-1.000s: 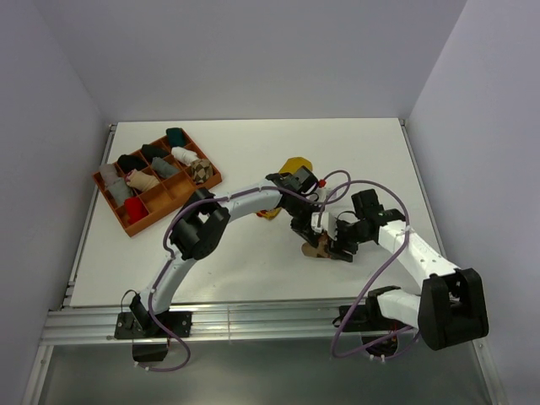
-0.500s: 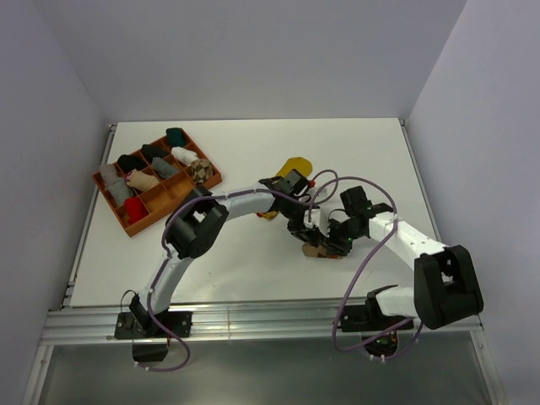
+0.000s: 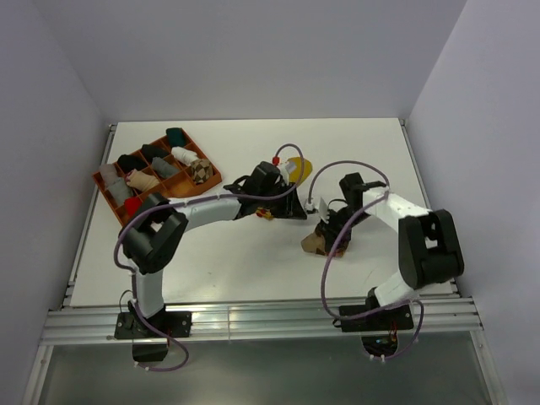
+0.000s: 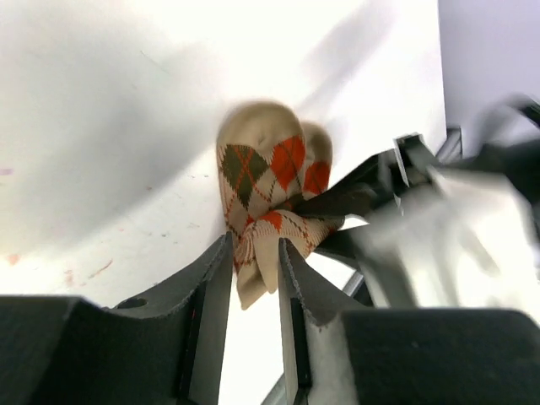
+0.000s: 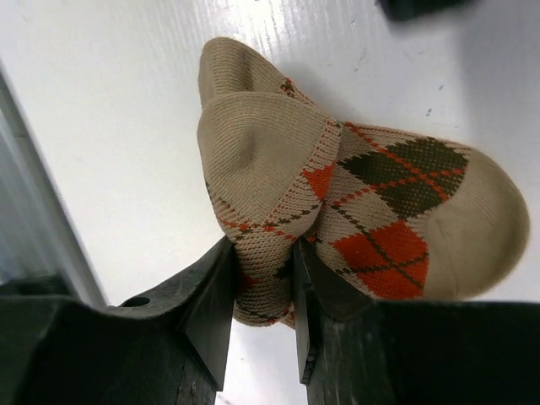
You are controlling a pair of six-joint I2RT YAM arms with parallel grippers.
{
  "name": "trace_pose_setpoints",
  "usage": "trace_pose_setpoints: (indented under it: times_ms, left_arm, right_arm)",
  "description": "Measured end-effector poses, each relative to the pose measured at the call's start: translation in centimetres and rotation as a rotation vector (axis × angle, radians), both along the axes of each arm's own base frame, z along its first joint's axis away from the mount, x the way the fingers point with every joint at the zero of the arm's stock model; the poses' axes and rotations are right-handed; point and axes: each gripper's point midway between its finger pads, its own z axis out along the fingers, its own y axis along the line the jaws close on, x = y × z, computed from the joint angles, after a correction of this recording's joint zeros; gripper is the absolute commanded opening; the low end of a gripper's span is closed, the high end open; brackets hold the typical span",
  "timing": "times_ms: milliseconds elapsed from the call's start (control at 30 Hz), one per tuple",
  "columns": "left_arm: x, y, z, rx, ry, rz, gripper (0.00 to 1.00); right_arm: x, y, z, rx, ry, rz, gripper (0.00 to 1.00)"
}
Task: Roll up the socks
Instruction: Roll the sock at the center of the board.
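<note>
Holding the bundle: the right gripper has its fingers clamped on the cuff end of the orange argyle sock, with knit squeezed into the narrow gap between them.
Change on the right: a second ago these fingers stood wide beside the sock. They have since closed on it, and the hand has turned a little almost in place.
Sock: folded into a short, stubby bundle on the table, its rounded toe ends lying just past the right fingertips.
Left gripper: fingers apart with nothing pinched. The sock's loose end shows in the gap beyond the tips, and neither pad presses it.
Change on the left: it was closed at the sock a second ago. It has let go and drawn back, and is now near the bundle but apart from it.
Meaning: this looks like a handover of the grip. The roll depends on the right fingers alone and may spring open unless the cuff gets tucked.
Farther off: the mustard sock lies beyond the left fingers, partly hidden and probably still to roll. The tray of small bundles sits well apart from both.
</note>
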Motion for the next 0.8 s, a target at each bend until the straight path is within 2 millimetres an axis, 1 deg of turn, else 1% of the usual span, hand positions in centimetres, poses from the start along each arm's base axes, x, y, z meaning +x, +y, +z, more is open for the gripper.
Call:
trace_pose_setpoints:
  times_ms: [200, 267, 300, 367, 467, 567, 667, 800]
  left_arm:
    - [1.1, 1.8, 2.7, 0.016, -0.23, 0.095, 0.34]
    - [1.1, 1.6, 3.2, 0.042, -0.336, 0.091, 0.35]
    - [1.0, 1.2, 3.4, 0.063, -0.403, 0.08, 0.36]
    - [-0.3, 0.0, 3.5, 0.09, -0.496, 0.031, 0.38]
    - [-2.9, -1.9, 3.3, 0.107, -0.595, -0.069, 0.4]
    - [-4.5, -3.2, 2.5, 0.119, -0.673, -0.157, 0.44]
    - [-4.9, -3.4, 1.2, 0.146, -0.715, -0.204, 0.46]
    - [-4.7, -3.5, -1.0, 0.194, -0.752, -0.253, 0.48]
  right_arm:
    - [0.9, -0.5, 0.2, 0.046, 0.232, -0.051, 0.35]
    - [1.1, -0.7, 0.2, 0.067, 0.305, -0.072, 0.35]
    - [1.1, -0.8, 0.2, 0.075, 0.335, -0.082, 0.35]
    - [1.1, -0.9, 0.2, 0.086, 0.384, -0.097, 0.35]
    - [1.1, -1.0, 0.2, 0.091, 0.431, -0.11, 0.35]
    - [1.0, -1.0, 0.2, 0.088, 0.457, -0.117, 0.35]
    - [0.9, -1.0, 0.2, 0.084, 0.477, -0.119, 0.35]
    - [0.7, -1.0, 0.2, 0.081, 0.507, -0.121, 0.36]
